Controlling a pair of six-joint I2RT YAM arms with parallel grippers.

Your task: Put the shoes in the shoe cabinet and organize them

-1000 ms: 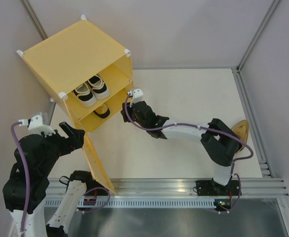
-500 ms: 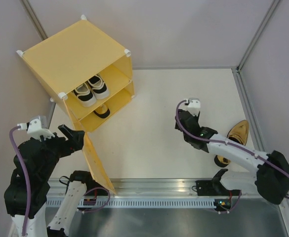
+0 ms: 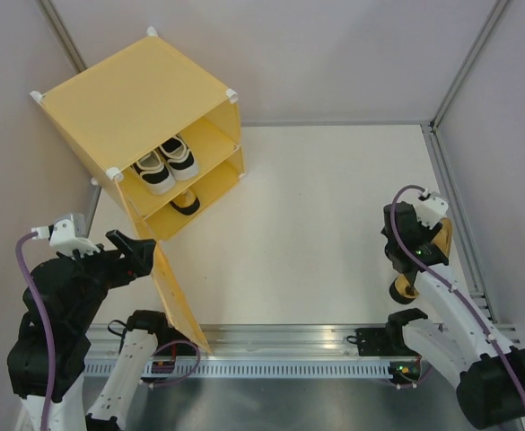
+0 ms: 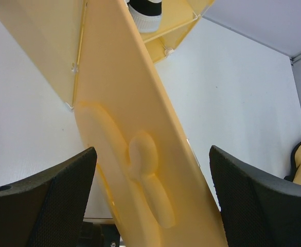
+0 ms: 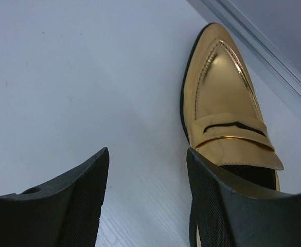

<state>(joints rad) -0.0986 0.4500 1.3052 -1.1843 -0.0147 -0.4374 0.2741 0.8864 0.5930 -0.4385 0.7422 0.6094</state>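
The yellow shoe cabinet (image 3: 136, 99) stands at the back left with its door (image 3: 177, 305) swung open toward me. Two white-and-black sneakers (image 3: 165, 162) sit side by side on its upper shelf, and one gold slip-on (image 3: 187, 203) lies on the lower level. A second gold slip-on (image 5: 225, 103) lies on the table at the right, toe pointing away. My right gripper (image 5: 147, 195) hovers open just left of it, bare table between the fingers and the right finger (image 5: 227, 211) over the shoe's heel. My left gripper (image 4: 153, 195) is open, its fingers astride the embossed door (image 4: 135, 154).
A metal rail (image 3: 459, 206) borders the table on the right, close behind the gold slip-on. Grey walls enclose the back and sides. The open door juts out to the table's front edge near the left arm's base.
My right arm has swung from the cabinet's opening across the table to the gold slip-on at the right, its jaws widening. The left arm has barely moved.
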